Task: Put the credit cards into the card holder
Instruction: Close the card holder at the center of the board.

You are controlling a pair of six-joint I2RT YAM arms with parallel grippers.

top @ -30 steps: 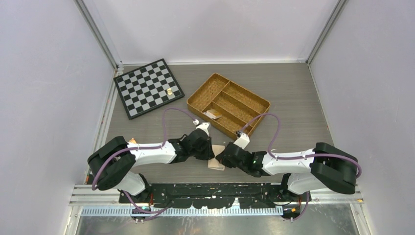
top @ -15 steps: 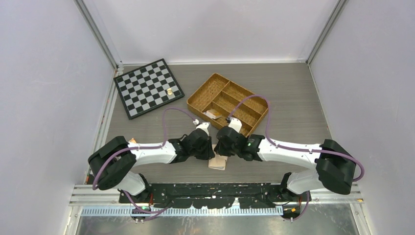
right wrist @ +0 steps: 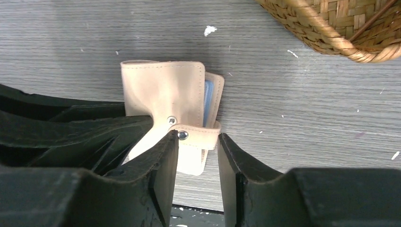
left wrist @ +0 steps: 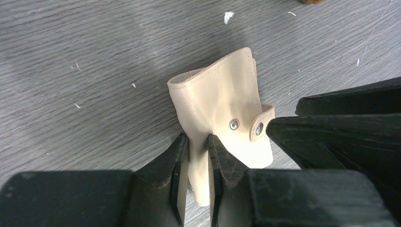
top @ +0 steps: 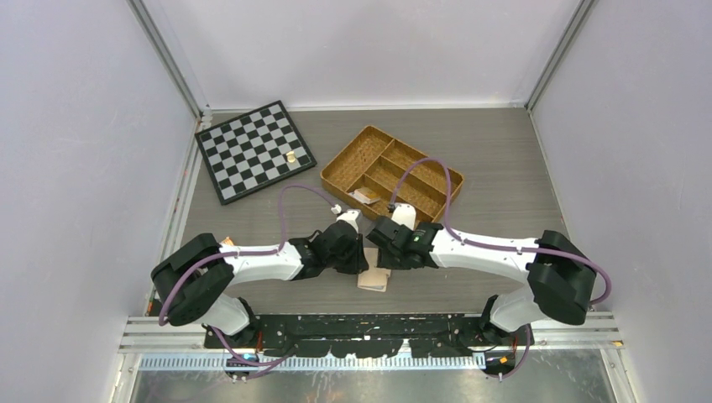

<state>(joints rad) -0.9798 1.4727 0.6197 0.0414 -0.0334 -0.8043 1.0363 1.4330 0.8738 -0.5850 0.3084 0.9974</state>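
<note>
The grey wood-grain desk point(top: 504, 168) carries a chessboard point(top: 252, 151) at 10 o'clock and a woven wicker tray point(top: 390, 176) just past centre, toward 1 o'clock. The left arm point(top: 252, 260) and the right arm point(top: 487, 252) both reach inward and meet over the near middle of the desk, at 6 o'clock.

Under their wrists lies the card holder point(top: 374, 279), a peach-beige folding wallet, with its near end and a strip of its far part between the grippers showing from above. It sits at 6 o'clock from the tray, apart from it.

In the left wrist view the left fingers point(left wrist: 196, 142) are narrow and pinched on the near edge of the card holder point(left wrist: 222, 94). One finger is on each face of the leather, and the rest of the wallet rises away toward 12 o'clock with its cover bowed. The right arm's black fingers enter that view from 3 o'clock, tip beside the snap.

In the right wrist view the right fingers point(right wrist: 196, 142) stand part-way apart and straddle the snap tab point(right wrist: 198, 137), which crosses the gap between their tips. Whether they press on it cannot be told. The body of the wallet lies toward 11 o'clock of them.

The edge of a blue credit card point(right wrist: 208, 99) shows inside the fold, at 1 o'clock from the tab.
</note>
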